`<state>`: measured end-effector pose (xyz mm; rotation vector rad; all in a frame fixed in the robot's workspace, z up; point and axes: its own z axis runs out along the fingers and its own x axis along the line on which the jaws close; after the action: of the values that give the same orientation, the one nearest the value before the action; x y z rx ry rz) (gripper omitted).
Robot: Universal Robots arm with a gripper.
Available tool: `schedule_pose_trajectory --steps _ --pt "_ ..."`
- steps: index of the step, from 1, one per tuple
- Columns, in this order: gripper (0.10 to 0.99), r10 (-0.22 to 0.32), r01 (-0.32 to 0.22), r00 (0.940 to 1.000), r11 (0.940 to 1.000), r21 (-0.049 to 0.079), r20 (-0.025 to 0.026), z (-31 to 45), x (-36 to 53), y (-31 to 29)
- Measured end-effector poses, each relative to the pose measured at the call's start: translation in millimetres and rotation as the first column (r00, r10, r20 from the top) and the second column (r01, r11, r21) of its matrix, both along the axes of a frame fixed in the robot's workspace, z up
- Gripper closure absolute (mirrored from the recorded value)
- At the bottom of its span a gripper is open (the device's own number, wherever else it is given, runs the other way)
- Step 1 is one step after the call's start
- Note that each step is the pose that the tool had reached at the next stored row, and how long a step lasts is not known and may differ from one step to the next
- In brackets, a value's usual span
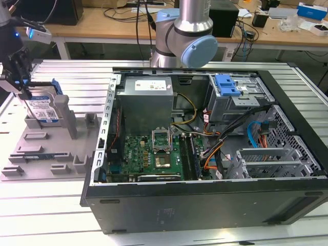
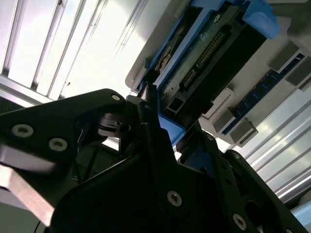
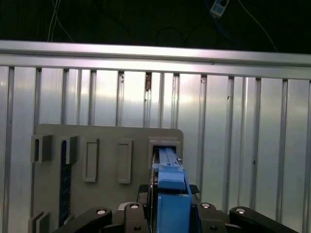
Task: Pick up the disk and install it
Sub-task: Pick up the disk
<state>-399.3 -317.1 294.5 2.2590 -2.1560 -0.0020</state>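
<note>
Exterior view's far left: the disk [image 1: 45, 108] stands on edge in a slot of the grey holder [image 1: 46, 151], bottom edge hidden, long axis upright, connector end up, the gripper [image 1: 25, 94] with its fingers [image 2: 150, 114] clamped on its blue carrier frame from above.

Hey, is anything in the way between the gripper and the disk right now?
Nothing visible is. The gripper sits right at the top edge of the disk, which stands upright in a slot of the grey holder. In both wrist views the disk's blue frame runs straight into the gripper.
</note>
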Motion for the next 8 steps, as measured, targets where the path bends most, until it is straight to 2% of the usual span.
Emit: schedule_pose_trajectory --steps 8 --pt "0.718 0.000 0.000 1.0000 1.0000 0.000 0.0000 -0.1 0.0 -0.4"
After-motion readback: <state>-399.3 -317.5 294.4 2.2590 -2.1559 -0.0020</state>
